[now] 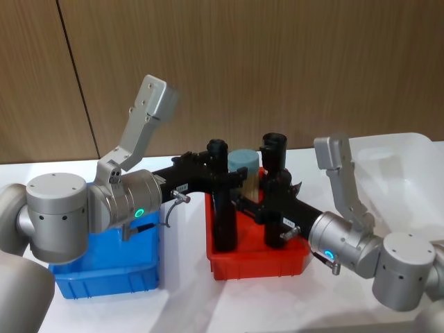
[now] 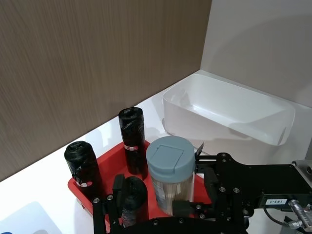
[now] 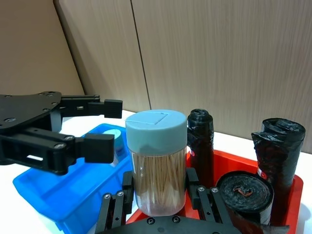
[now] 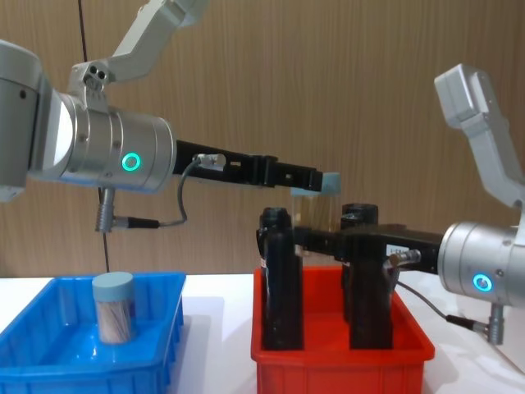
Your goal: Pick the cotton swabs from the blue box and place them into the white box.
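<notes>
- Over the red bin, up among the tops of the black rolls, you have one jar of cotton swabs held upright in the air.
- Your right gripper reaches in from the right. Its fingers pinch the jar low on its clear wall, one on each side.
- Your left gripper reaches across from the left at about the height of the jar's pale blue lid. Its fingers are spread, and in the right wrist view they end just beside the jar without pressing it.
- Look to the blue box on your left: a second swab jar stands upright on its floor.
- On your right, past the red bin, the white box sits on the table, apart from the held jar.
</notes>
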Motion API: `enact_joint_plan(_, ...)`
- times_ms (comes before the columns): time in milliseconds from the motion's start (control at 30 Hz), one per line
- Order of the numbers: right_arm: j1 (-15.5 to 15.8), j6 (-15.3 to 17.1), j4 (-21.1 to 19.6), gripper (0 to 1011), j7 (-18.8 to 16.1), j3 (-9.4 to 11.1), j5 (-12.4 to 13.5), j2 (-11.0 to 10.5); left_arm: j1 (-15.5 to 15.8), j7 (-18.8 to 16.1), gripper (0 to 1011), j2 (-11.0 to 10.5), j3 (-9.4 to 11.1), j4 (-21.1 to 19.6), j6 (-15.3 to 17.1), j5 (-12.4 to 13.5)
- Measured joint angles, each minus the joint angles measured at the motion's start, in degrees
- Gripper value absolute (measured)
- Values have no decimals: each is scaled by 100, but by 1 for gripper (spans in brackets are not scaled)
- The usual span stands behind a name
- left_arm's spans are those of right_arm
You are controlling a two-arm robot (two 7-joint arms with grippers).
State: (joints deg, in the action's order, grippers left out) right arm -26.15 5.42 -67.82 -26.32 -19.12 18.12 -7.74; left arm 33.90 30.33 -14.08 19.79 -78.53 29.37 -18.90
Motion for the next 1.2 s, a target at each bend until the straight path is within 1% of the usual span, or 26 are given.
enact_joint_plan(267, -107, -75, 120, 642, 47, 0, 9, 49, 0, 0, 1004, 0, 0, 0, 0, 0)
enact_joint_plan(467, -107, -103, 73, 642, 67, 14, 71, 42, 0, 0, 1004, 0, 0, 0, 0, 0)
enact_joint_plan(700, -5, -118, -116, 642, 100, 53, 211, -26, 0, 0, 1004, 0, 0, 0, 0, 0)
enact_joint_plan(900, 119, -147, -342, 642, 148, 117, 398, -113, 0, 0, 1004, 0, 0, 0, 0, 0)
enact_joint_plan(1000, 213, -166, -511, 642, 190, 176, 525, -190, 0, 1, 1004, 0, 0, 0, 0, 0)
enact_joint_plan(1200, 348, -202, -786, 642, 260, 284, 688, -327, 0, 0, 1004, 0, 0, 0, 0, 0)
